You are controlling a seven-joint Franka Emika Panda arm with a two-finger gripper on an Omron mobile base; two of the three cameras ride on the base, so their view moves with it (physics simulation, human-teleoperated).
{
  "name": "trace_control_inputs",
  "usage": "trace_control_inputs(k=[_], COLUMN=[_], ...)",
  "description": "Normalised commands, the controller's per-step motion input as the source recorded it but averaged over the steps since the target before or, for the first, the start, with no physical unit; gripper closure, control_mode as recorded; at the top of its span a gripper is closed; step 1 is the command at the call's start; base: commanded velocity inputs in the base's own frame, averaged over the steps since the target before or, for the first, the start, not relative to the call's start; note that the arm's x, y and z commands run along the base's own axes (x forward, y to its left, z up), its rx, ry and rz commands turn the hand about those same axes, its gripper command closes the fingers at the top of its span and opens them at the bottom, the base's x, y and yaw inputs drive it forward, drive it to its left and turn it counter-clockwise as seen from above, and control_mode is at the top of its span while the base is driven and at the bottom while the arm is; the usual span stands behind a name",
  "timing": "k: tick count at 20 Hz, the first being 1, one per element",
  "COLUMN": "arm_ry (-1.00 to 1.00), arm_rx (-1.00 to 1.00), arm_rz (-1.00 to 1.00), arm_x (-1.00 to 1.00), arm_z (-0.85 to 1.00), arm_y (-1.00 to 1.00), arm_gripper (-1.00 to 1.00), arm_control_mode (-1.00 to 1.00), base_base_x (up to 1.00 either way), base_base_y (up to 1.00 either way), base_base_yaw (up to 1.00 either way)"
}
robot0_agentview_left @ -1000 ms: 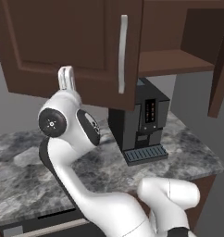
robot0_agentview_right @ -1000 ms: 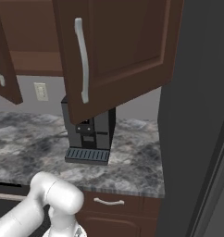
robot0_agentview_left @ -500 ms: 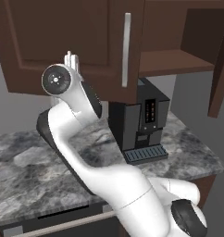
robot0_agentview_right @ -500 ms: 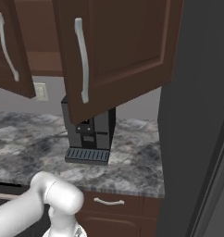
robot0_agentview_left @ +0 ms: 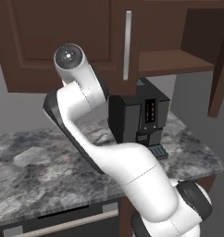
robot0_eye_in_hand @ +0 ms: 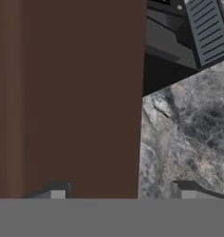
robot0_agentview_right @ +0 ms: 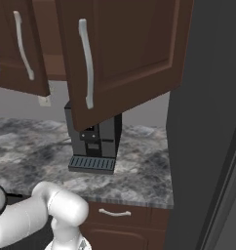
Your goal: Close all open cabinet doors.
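My gripper (robot0_eye_in_hand: 118, 194) is part open, holding nothing; one tip sits vs the brown face of the left cabinet door (robot0_agentview_left: 63, 41), other tip past its edge over the counter (robot0_eye_in_hand: 188, 139). That door looks still well ajar. Right cabinet door (robot0_agentview_right: 125, 53) hangs wide open above the coffee machine (robot0_agentview_right: 93, 141). Risk: edge slips betw. tips, push glances off, or my elbow clips the machine.
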Motion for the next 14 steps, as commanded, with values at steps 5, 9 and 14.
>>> trace_control_inputs(k=[5, 9, 14], arm_ry=[0.09, 0.11, 0.12], arm_rx=[0.09, 0.11, 0.10], arm_rz=[0.00, 0.00, 0.00], arm_x=[0.53, 0.68, 0.72], arm_z=[-0.17, -0.16, -0.19], arm_y=[-0.35, -0.31, -0.29], arm_gripper=[-1.00, -1.00, -1.00], arm_control_mode=[-1.00, -1.00, -1.00], base_base_x=[0.00, 0.00, 0.00], base_base_y=[0.00, 0.00, 0.00], base_base_yaw=[0.00, 0.00, 0.00])
